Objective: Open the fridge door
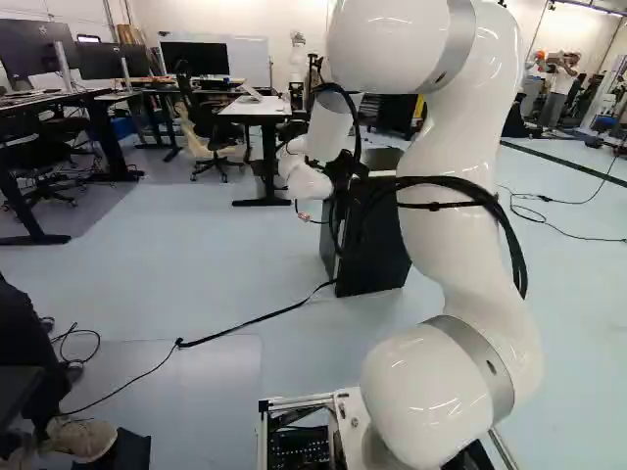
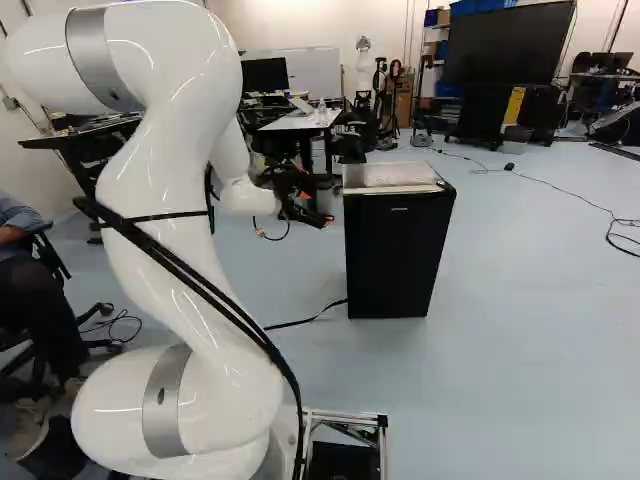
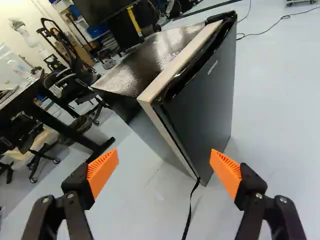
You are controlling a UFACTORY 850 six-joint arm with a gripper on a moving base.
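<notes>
Fridge (image 2: 370,255) upright on the floor (image 2: 520,330), ahead of the base; its black door (image 3: 207,102) closed, lying along the front of the cabinet (image 3: 150,137) with a pale edge strip (image 3: 175,65) showing between them. Top of the fridge shiny. Arm (image 2: 165,250) reaches out on the near side of the fridge, its wrist end to the left of it in the right base view. Gripper (image 2: 316,208) beside the fridge there, near the upper part, a gap between the two. Fingers released, spread wide, orange pads (image 3: 102,172) facing each other with nothing pinched. Wrist view puts the fridge ahead of the gripper, lowest door corner showing in the space between the fingers but beyond them, no contact. Black cord (image 3: 188,215) on the floor by the fridge's foot, trailing off to its left in both base views. White-topped desk (image 2: 305,120) beyond the fridge and to its left in the right base view; another robot (image 2: 363,72) farther back behind it. Large dark screen (image 2: 508,45) well beyond the fridge, off to its right in that view.
</notes>
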